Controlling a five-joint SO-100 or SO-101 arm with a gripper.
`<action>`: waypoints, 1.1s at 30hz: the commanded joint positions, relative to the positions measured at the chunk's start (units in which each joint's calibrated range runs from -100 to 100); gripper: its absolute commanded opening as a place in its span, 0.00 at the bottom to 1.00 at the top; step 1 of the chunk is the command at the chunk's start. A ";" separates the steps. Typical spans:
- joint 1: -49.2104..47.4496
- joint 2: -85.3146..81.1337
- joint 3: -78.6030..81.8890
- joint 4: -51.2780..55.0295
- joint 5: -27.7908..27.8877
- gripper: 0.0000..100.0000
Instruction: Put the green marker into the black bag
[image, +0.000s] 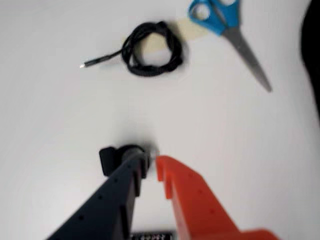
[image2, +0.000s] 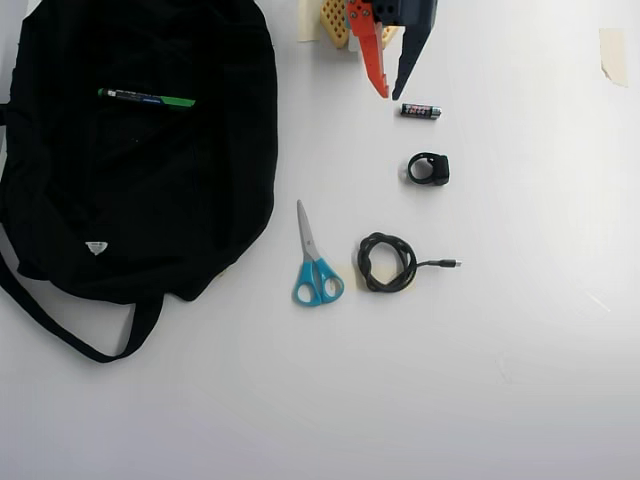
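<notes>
- Orange and dark navy fingers make up the gripper (image: 151, 161) in the wrist view, rising from the bottom edge; only a narrow gap separates the tips, and nothing is seen between them.
- Just past the navy fingertip lies a small black ring-shaped clip (image: 112, 159), partly hidden by it; whether they touch cannot be told.
- Farther up on the white table (image: 60, 115) sits a coiled black cable (image: 152, 48), with blue-handled scissors (image: 227, 30) to its right, blades pointing down-right.
- From overhead, the gripper (image2: 392, 97) hangs at the top edge, fingers nearly closed and empty, tips just left of a small black battery (image2: 420, 111).
- Below the battery is the clip (image2: 429, 169), then the cable (image2: 387, 262), with the scissors (image2: 314, 262) to its left.
- The green marker (image2: 146, 98) lies flat on top of the black bag (image2: 140, 180), near its upper part, well apart from the gripper; the bag fills the left side, its strap (image2: 60, 325) looping below.
</notes>
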 joint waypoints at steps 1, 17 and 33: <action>-1.29 -10.22 11.01 -3.35 2.11 0.02; -3.38 -41.84 45.96 4.14 10.34 0.02; -3.01 -41.84 55.66 1.13 10.24 0.02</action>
